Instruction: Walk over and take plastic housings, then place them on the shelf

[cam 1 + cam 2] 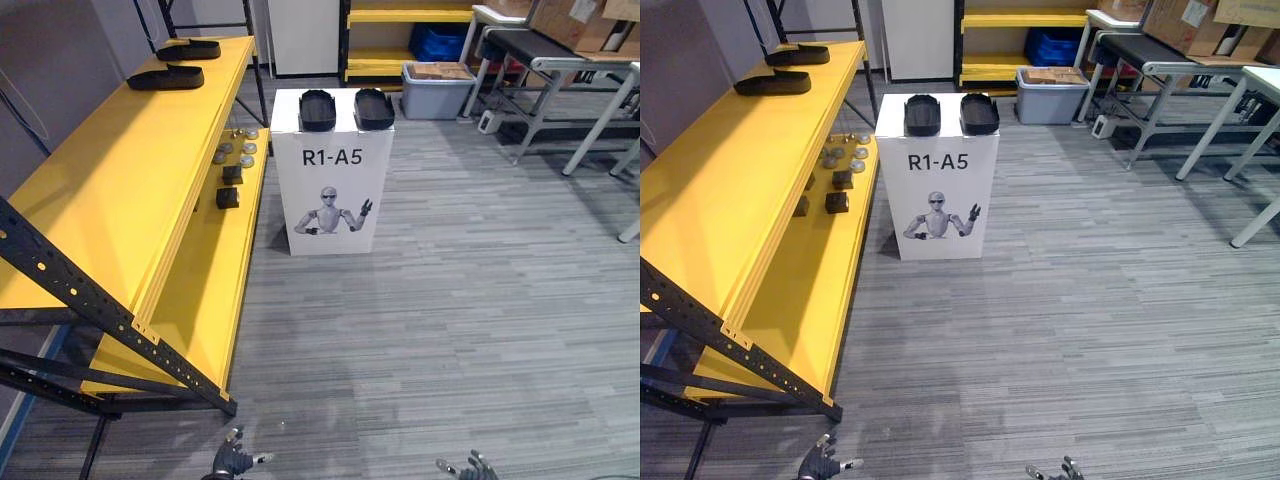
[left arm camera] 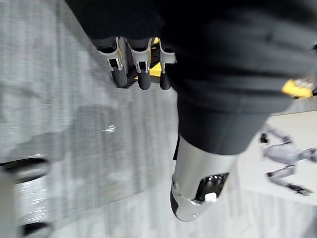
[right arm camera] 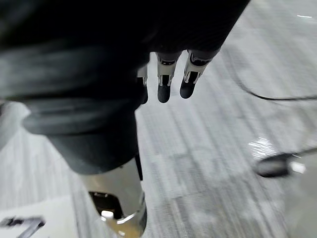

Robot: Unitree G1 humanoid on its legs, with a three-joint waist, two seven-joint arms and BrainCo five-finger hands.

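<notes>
Two black plastic housings (image 1: pixel 318 109) (image 1: pixel 374 108) lie side by side on top of a white box (image 1: pixel 332 195) that stands on the floor ahead. Two more black housings (image 1: pixel 188 49) (image 1: pixel 165 76) rest at the far end of the yellow shelf's (image 1: pixel 110 190) top board. My left hand (image 1: pixel 232 461) hangs low at the bottom edge, fingers relaxed and holding nothing. At the bottom right my right hand (image 1: pixel 470 467) is open too, far from the box. In the wrist views the fingers (image 2: pixel 143 74) (image 3: pixel 164 84) hang straight over bare floor.
Small dark blocks (image 1: pixel 228 197) and metal discs (image 1: pixel 236 147) lie on the shelf's lower board. A grey bin (image 1: pixel 436 88) and a yellow rack (image 1: pixel 400 30) stand behind the box. White-legged tables (image 1: pixel 575 70) line the right side. Grey floor lies between me and the box.
</notes>
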